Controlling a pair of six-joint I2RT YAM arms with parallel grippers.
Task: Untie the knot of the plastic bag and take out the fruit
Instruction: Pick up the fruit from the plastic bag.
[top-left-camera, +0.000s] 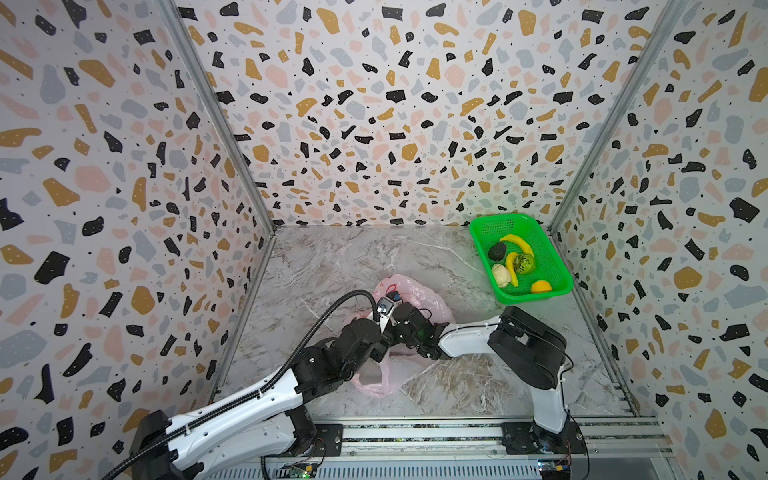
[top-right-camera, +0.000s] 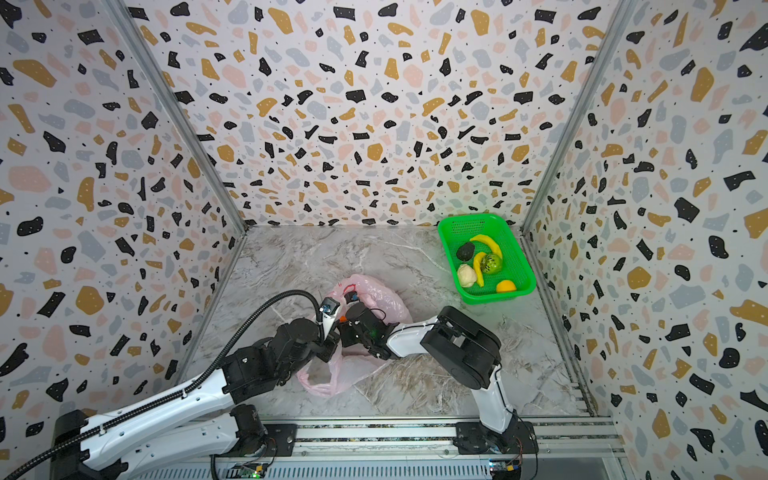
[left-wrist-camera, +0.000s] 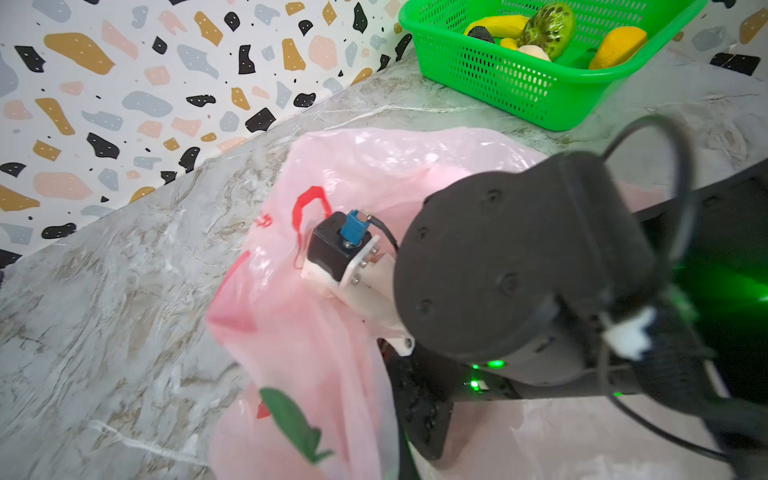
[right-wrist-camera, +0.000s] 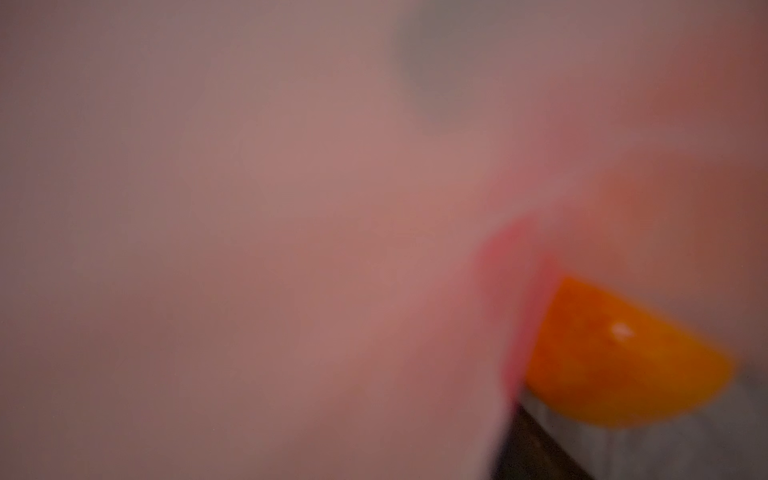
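White links, black joints, ribbed black cable.

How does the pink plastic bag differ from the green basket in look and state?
The plastic bag is thin, translucent pale pink film; the basket is stiff green mesh. The bag lies crumpled mid-table; the basket stands upright at the far right corner. The bag hides most of its contents; the basket shows its fruit openly. Both rest on the marble table.

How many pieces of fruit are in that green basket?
6: back banana, black piece beside it, middle banana between green piece and cream piece, orange piece nearest the front. Others might hide underneath.
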